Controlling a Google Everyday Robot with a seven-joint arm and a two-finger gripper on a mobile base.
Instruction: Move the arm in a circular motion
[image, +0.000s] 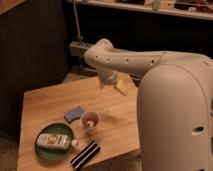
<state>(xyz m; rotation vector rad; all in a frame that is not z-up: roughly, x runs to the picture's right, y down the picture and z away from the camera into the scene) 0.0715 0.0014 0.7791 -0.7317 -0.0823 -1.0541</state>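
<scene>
The arm (145, 62) is a thick off-white tube with small dark holes. It reaches from the large rounded body at the right to an elbow at the upper middle. The gripper (120, 87) is its pale yellowish tip, hanging below the elbow above the far right part of the wooden table (45, 105). It holds nothing that I can see.
On the table stand a paper cup (90, 120), a blue sponge (74, 114), a green plate (45, 152) with a white bottle (54, 142) on it, and a dark striped packet (85, 155) at the front edge. A dark wall and shelf lie behind.
</scene>
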